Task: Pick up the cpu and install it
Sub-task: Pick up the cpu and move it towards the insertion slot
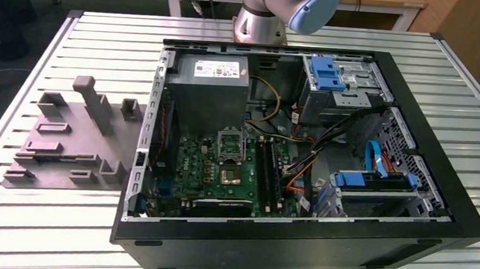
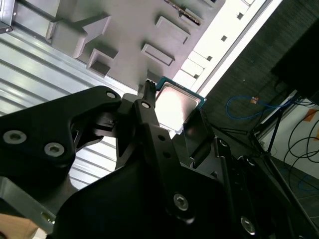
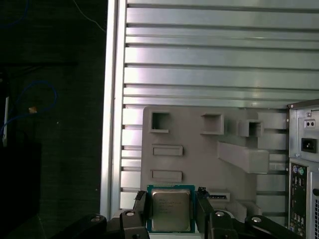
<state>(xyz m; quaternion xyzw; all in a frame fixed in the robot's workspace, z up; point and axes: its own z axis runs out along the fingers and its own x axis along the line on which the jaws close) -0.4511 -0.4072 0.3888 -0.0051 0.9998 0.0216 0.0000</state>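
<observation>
The cpu, a flat square chip with a silvery top and a green rim, sits between my gripper's two black fingers, which press on its opposite edges. In the second wrist view the cpu is again clamped in the gripper. It hangs high over the grey moulded fixture on the slatted table. In the exterior view the metal-framed socket lies on the green motherboard inside the open computer case, and the arm's base stands behind the case.
The open black case holds a grey power supply, cables and blue drive brackets. The grey fixture with raised posts lies at the exterior view's left of the case. The table's edge borders dark floor with cables.
</observation>
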